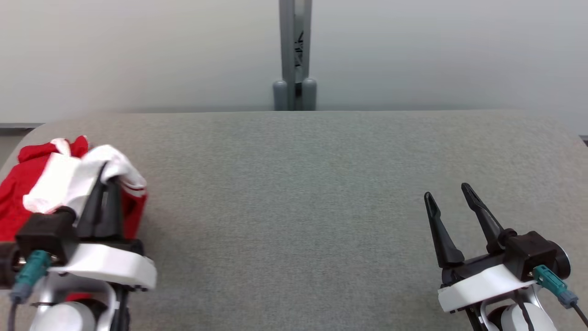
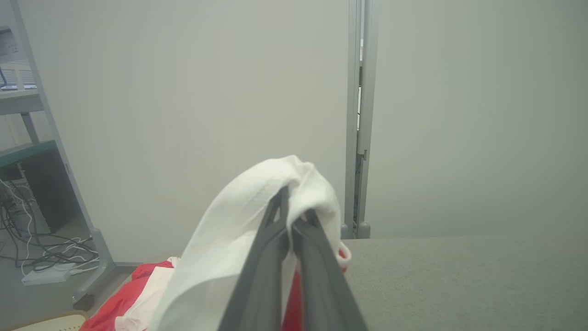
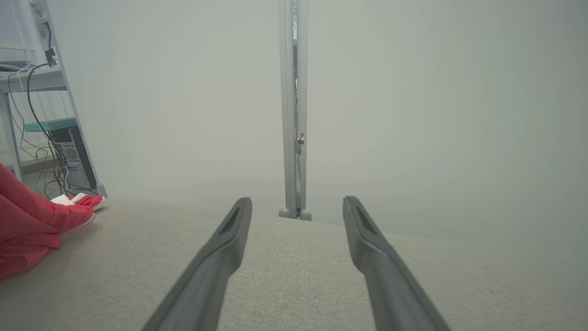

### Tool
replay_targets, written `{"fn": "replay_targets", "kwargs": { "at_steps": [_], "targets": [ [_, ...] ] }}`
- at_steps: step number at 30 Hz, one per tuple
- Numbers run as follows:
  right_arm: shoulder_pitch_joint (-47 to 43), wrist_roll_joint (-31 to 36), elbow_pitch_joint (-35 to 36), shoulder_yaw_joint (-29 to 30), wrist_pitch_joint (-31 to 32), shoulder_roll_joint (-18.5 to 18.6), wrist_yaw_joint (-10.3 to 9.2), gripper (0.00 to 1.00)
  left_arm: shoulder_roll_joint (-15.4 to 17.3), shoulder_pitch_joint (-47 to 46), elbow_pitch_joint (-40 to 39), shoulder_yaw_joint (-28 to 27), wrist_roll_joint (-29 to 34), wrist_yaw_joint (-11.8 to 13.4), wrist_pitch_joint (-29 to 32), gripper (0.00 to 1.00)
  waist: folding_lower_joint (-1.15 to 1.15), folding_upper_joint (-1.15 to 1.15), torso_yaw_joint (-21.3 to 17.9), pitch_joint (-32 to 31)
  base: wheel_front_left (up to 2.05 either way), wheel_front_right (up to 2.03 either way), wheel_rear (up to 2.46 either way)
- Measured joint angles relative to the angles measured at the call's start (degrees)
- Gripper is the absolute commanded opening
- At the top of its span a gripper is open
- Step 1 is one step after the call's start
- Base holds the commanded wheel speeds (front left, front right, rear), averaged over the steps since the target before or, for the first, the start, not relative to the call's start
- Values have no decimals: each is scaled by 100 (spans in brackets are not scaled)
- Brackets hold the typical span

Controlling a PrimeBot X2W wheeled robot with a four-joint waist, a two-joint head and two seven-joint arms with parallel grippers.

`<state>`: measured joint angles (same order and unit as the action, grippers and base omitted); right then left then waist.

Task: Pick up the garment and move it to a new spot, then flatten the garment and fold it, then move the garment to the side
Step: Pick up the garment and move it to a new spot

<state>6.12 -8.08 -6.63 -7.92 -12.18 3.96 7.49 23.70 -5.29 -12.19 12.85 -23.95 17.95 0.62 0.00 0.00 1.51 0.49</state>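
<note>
The garment (image 1: 55, 184) is a red and white piece of clothing, bunched at the far left of the grey table (image 1: 298, 207). My left gripper (image 1: 106, 174) is shut on a white fold of it, lifted above the heap. In the left wrist view the white cloth (image 2: 239, 230) drapes over my closed fingers (image 2: 271, 248), with red fabric below. My right gripper (image 1: 448, 194) stands open over the table's right side, holding nothing. The right wrist view has its spread fingers (image 3: 220, 257) over bare cloth surface, and the red garment (image 3: 32, 220) lies at the left edge.
A grey post (image 1: 295, 55) rises behind the table's far edge against a pale wall. A shelf frame with cables (image 2: 41, 239) stands off the table's left end. The table's rounded corners sit at far left and far right.
</note>
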Motion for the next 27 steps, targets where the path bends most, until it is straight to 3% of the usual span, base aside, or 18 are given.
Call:
{"fn": "replay_targets", "kwargs": {
  "at_steps": [4,10,18,27],
  "targets": [
    [37,-1,78,-12,34,-16,0,100,-170,-51,-63,377,29,-87,129,0,0,0,-290,94,0,0,0],
    [111,-2,172,18,40,-35,0,100,-466,-535,199,971,37,-482,227,0,0,0,-782,308,0,0,0],
    [283,-3,183,99,-21,-63,-1,100,-1016,-1356,976,1550,-12,-1026,113,0,0,0,-1431,696,0,0,0],
    [434,-3,179,203,-90,-86,0,100,-1589,-2288,1889,2018,37,-1459,-67,0,0,0,-1878,1157,0,0,0]
  ]
}}
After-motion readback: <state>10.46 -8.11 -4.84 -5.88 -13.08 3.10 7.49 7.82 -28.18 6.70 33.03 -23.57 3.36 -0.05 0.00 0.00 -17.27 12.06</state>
